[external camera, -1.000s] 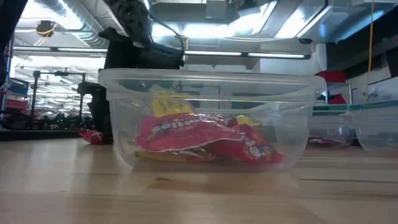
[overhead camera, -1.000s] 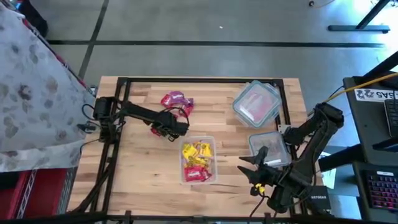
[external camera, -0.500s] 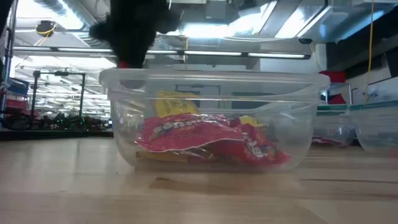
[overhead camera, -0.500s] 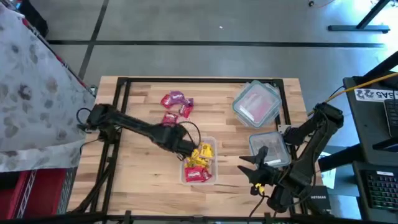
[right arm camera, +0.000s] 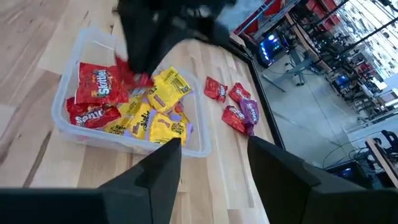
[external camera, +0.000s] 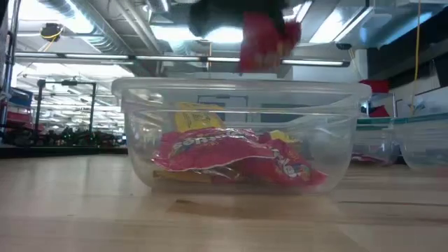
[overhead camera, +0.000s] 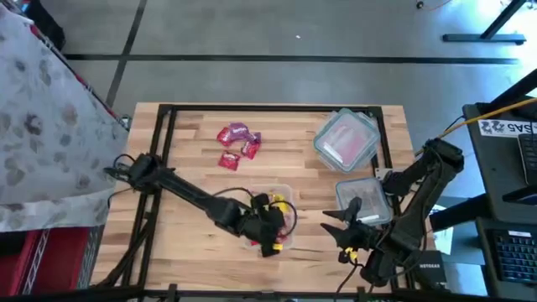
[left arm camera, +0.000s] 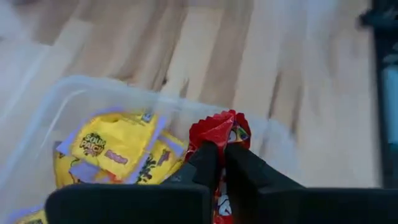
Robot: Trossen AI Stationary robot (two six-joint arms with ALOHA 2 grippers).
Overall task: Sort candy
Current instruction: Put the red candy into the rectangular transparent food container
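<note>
A clear tub (overhead camera: 283,189) near the table's middle front holds red and yellow candy (right arm camera: 134,115). My left gripper (overhead camera: 273,231) hovers over the tub, shut on a red candy packet (left arm camera: 219,129), which also shows above the tub's rim (external camera: 269,40) in the low view. More red and purple candy (overhead camera: 237,139) lies flat on the wood toward the far edge. My right gripper (right arm camera: 214,167) waits open near the front right, touching nothing. My left gripper pinches the red packet between its two fingertips (left arm camera: 208,163). The packet's crinkled free end (left arm camera: 217,124) sticks out beyond them. The fingers slant down over the tub. The packet is lifted clear, above the tub's rim (external camera: 238,85) and the candy inside.
A lidded clear container (overhead camera: 346,139) stands at the far right. Another clear container (overhead camera: 362,200) sits by my right arm. A black frame (overhead camera: 268,108) runs round the table top. Bare wood lies left of the tub.
My left gripper has travelled from the loose candy toward the table's near edge and right, carrying a red packet off the wood. It now hangs over the tub's near part, the packet clear above the rim.
</note>
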